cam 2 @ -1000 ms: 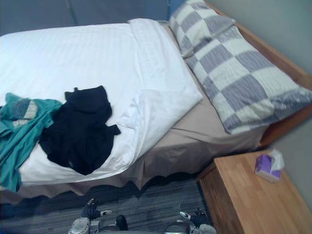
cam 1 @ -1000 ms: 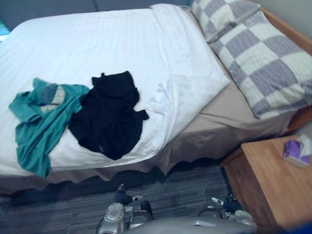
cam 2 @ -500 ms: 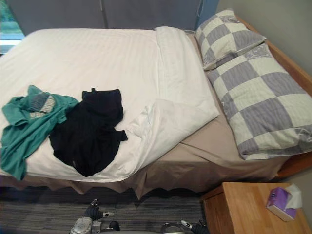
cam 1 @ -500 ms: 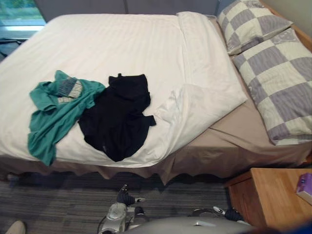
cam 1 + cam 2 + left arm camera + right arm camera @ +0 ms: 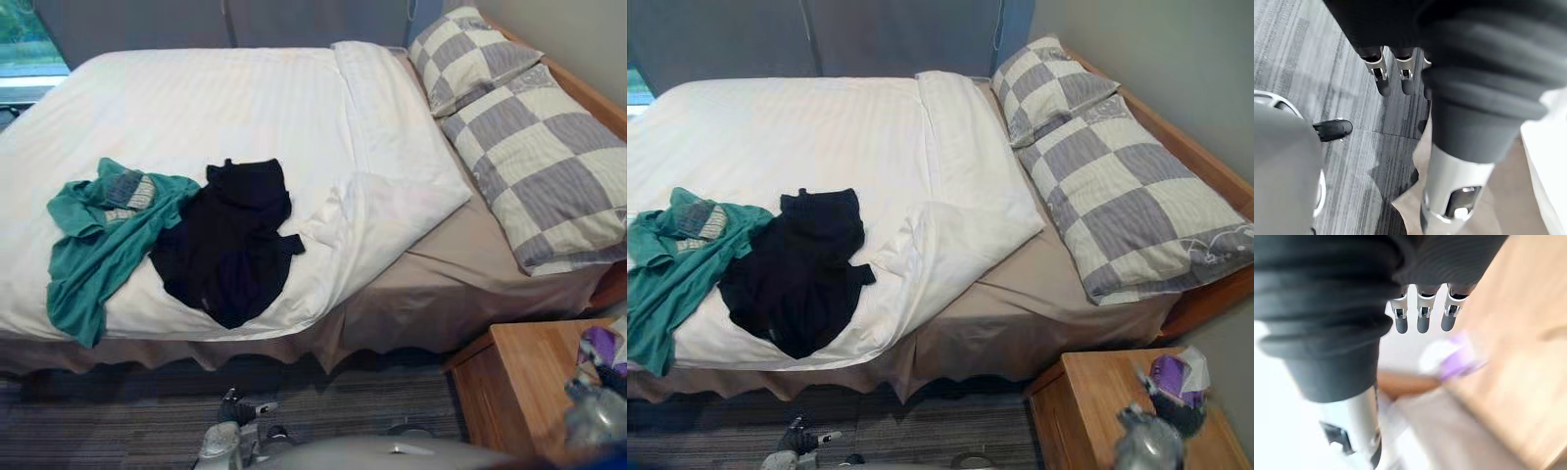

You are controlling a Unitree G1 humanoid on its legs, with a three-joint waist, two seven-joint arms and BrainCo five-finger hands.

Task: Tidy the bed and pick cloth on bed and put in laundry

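Your left hand [image 5: 1403,73] and right hand [image 5: 1422,316] hang spread and empty; black top [image 5: 230,245] and teal shirt [image 5: 98,235] lie touching at the near edge of the bed [image 5: 196,98], probably soft, light and floppy, so bunch each mid-body, not by a hem.

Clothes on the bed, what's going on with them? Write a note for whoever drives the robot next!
Left hand open, empty, over the carpet by the bed.
Right hand open, empty, above the wooden nightstand near the purple tissue box.
Teal shirt and black garment lie side by side, touching, on the white duvet, near its front edge.
Done: nothing picked up yet.
Left: carry both to the laundry, straighten the duvet's folded-back corner.
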